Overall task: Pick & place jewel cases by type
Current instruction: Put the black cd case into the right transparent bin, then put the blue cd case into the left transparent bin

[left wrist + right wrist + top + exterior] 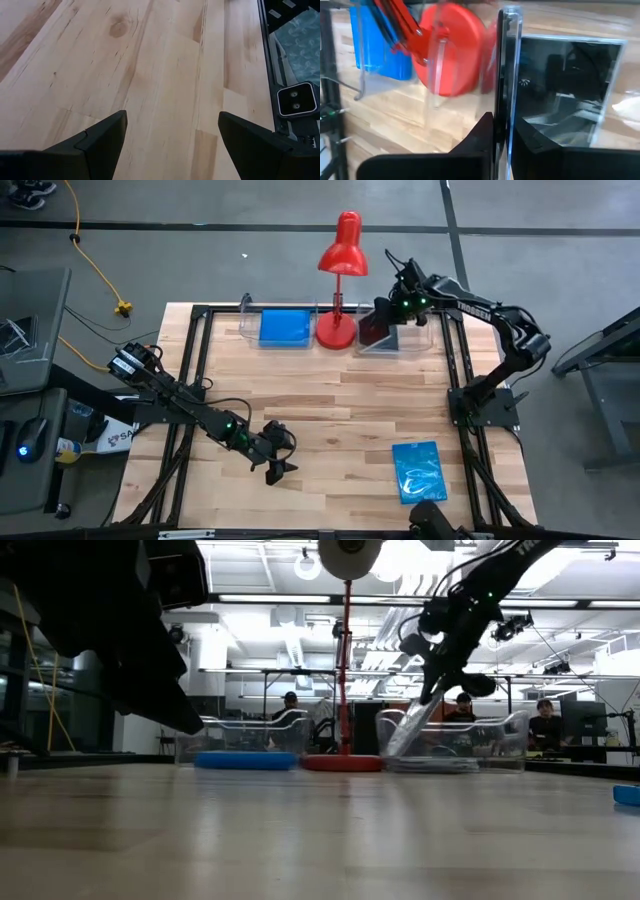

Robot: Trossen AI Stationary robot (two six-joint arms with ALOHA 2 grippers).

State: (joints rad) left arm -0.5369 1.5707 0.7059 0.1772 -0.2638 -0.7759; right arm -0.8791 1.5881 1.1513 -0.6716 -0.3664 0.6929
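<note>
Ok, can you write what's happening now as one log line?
right pincer: shut on black case, over right tray | left pincer: open, empty | patterned blue case: on table

Two dark arms, green LEDs near wrists, blk wedge fingers [100, 140], blk cables

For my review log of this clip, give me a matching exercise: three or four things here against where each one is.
1. blue patterned case
2. dark case
3. red lamp
4. left gripper

A. between the two clear trays
B. flat on the table, near the right front
C. open above bare wood
D. on edge in the right gripper, over the right tray

Pairs: 1-B, 2-D, 3-A, 4-C
</note>
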